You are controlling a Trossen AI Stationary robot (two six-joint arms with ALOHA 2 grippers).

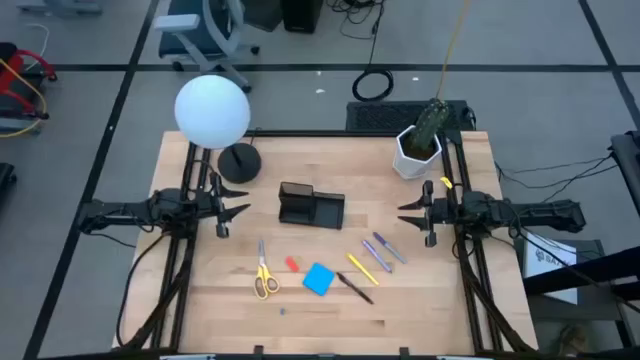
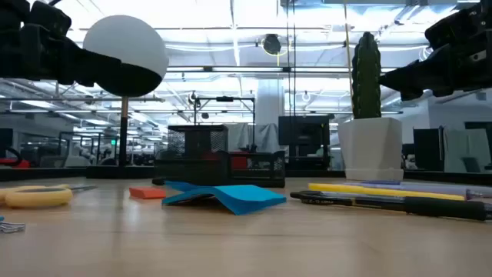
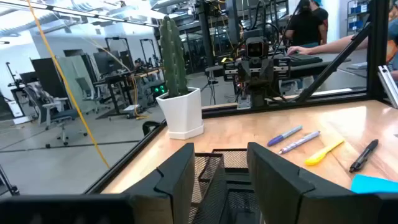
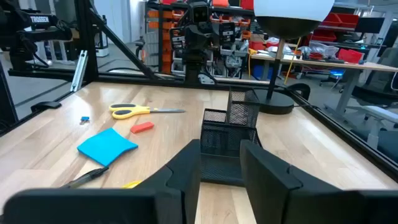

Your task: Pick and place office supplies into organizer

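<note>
We see our 2 arms reaching inward from opposite table edges, level above the surface, the left gripper [image 1: 238, 211] and the right gripper [image 1: 405, 213] pointing toward each other, each with its fingers parted and holding nothing.

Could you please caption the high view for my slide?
Both arms wait at the table edges; organizer empty, supplies still scattered.

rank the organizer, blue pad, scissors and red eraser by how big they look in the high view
1. organizer
2. scissors and blue pad: the scissors run longer, the pad covers more area, too close to rank
3. red eraser, clearly smallest
</note>
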